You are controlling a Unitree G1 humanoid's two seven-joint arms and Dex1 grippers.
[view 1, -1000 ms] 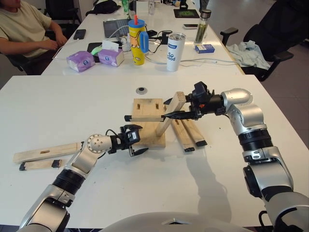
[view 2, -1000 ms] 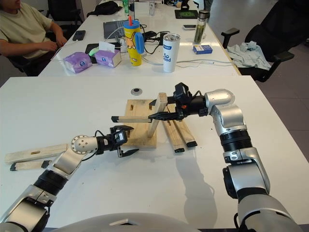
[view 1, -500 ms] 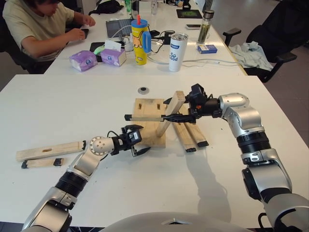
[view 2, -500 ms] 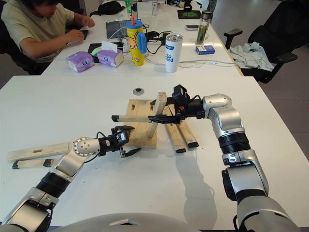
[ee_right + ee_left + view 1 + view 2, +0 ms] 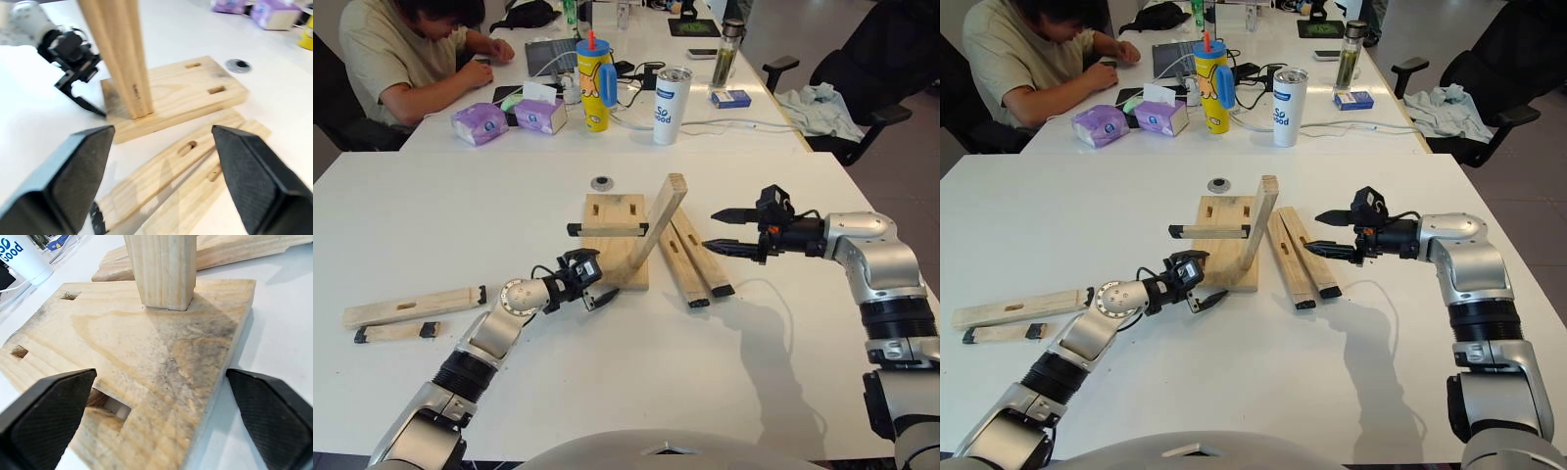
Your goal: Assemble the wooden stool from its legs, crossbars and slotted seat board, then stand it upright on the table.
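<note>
The slotted seat board [image 5: 607,245] lies flat mid-table. One leg [image 5: 658,223] stands tilted in a slot near its front, with a dark-tipped crossbar [image 5: 605,230] sticking out level to the left. My left gripper [image 5: 592,284] is open at the board's front left corner; in the left wrist view its fingers [image 5: 44,416] flank the board [image 5: 146,347] below the leg's base [image 5: 164,269]. My right gripper [image 5: 710,230] is open in the air, right of the leg and apart from it. Two more legs [image 5: 695,259] lie flat beside the board, under that gripper.
Another leg [image 5: 411,305] and a short crossbar [image 5: 393,332] lie at the table's far left. A round cable grommet [image 5: 600,183] sits behind the board. The table beyond holds cups, tissue packs and a bottle.
My right gripper has let go of the leg and crossbar and drawn back to the right. The leg stays standing in the board. My left gripper has edged closer to the board.
</note>
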